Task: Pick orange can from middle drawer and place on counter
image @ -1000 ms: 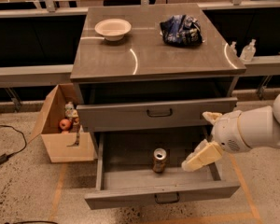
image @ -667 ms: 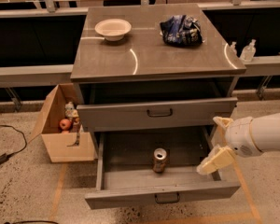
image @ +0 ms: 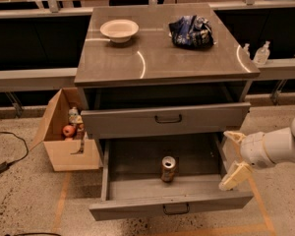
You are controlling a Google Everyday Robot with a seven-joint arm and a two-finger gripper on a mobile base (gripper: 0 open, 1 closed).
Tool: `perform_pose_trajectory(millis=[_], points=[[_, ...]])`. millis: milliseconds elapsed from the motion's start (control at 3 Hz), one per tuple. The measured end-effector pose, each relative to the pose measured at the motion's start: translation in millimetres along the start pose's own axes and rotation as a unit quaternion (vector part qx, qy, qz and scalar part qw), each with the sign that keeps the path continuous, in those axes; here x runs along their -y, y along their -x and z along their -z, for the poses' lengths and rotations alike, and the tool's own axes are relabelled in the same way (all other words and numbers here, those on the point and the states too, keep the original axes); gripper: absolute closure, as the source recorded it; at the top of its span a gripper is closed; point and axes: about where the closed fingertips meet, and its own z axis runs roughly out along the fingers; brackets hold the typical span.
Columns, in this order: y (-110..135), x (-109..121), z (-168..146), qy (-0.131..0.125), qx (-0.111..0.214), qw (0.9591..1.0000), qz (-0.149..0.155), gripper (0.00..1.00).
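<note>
The orange can [image: 168, 169] stands upright on the floor of the pulled-out middle drawer [image: 137, 181], near its middle front. My gripper [image: 234, 156] is at the drawer's right wall, well to the right of the can and apart from it. Its cream fingers [image: 235, 175] are spread open and hold nothing. The counter [image: 162, 60] is the glossy grey top of the cabinet above.
A white bowl [image: 119, 29] and a dark blue snack bag [image: 191, 32] lie on the counter's far side. The taller-fronted drawer [image: 164, 119] above is slightly open. A cardboard box [image: 64, 149] with items stands left of the cabinet. Two bottles [image: 262, 53] stand on the rail at right.
My gripper has moved to the right, from over the drawer's right part to its right wall, farther from the can. The can has not moved.
</note>
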Motion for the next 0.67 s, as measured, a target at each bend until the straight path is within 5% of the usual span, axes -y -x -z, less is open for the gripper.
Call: perform_pose_trajectory(millis=[333,667], points=[[-30,1,-44,0.018,0.006,0.9998,0.001,0.00],[-37,13,-53,-0.005,0.007,1.0000,-0.004,0.00]])
